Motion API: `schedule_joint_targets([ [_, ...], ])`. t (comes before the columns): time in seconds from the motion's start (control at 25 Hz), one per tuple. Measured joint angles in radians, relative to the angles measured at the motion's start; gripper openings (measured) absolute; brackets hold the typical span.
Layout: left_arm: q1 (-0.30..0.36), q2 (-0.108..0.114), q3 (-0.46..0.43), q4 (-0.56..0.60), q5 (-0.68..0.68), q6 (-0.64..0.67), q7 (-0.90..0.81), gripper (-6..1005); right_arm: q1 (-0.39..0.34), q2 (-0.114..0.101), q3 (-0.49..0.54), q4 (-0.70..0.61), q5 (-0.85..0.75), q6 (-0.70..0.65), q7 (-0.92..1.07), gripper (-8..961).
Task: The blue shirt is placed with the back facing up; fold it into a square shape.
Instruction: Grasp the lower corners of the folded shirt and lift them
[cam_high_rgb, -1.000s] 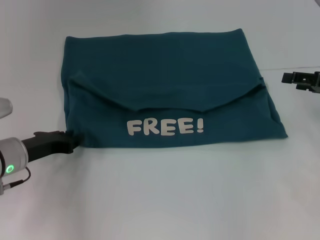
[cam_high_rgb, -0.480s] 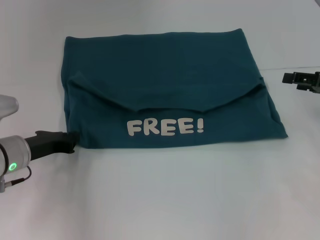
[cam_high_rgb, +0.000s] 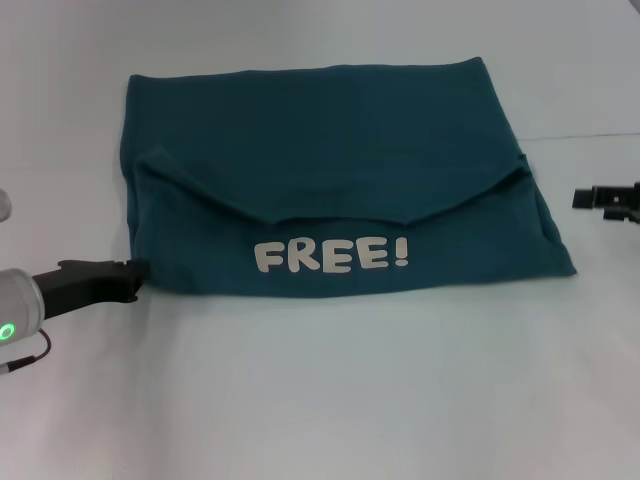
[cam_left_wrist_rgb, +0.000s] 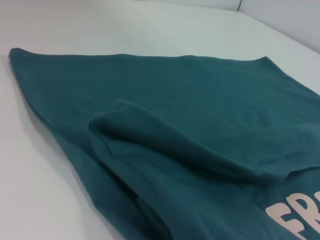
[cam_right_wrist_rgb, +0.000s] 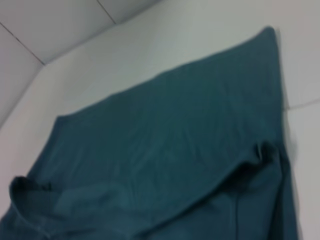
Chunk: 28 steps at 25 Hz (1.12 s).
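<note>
The blue shirt (cam_high_rgb: 320, 150) lies flat on the white table (cam_high_rgb: 330, 400), folded into a wide rectangle. Its near part is turned over, showing the white "FREE!" lettering (cam_high_rgb: 330, 254), with a V-shaped fold edge above it. My left gripper (cam_high_rgb: 135, 275) sits low on the table at the shirt's near left corner, its tip just at the fabric edge. My right gripper (cam_high_rgb: 592, 197) hovers off the shirt's right side, apart from the cloth. The left wrist view shows the shirt (cam_left_wrist_rgb: 200, 100) and a puffed fold. The right wrist view shows the shirt (cam_right_wrist_rgb: 165, 150) from the near right side.
A table seam (cam_high_rgb: 590, 136) runs along the right side behind the right gripper. Bare white tabletop surrounds the shirt on all sides.
My left gripper has closed at the shirt's near left corner. The right gripper has moved rightward and slightly nearer. The shirt has stayed put.
</note>
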Motion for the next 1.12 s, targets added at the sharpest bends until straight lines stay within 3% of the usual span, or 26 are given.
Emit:
schedule_joint_targets([
  [0.32, 0.013, 0.006, -0.003, 0.018, 0.003, 0.043, -0.023, -1, 0.002, 0.006, -0.025, 0.006, -0.084, 0.009, 0.027, 712],
  [0.8, 0.008, 0.007, -0.004, 0.017, 0.015, 0.043, -0.024, -2, 0.026, 0.061, -0.118, 0.031, -0.088, 0.184, 0.028, 663],
  [1.12, 0.005, 0.009, -0.004, 0.017, 0.017, 0.038, -0.024, -1, 0.051, 0.077, -0.126, 0.091, -0.089, 0.25, 0.018, 615],
])
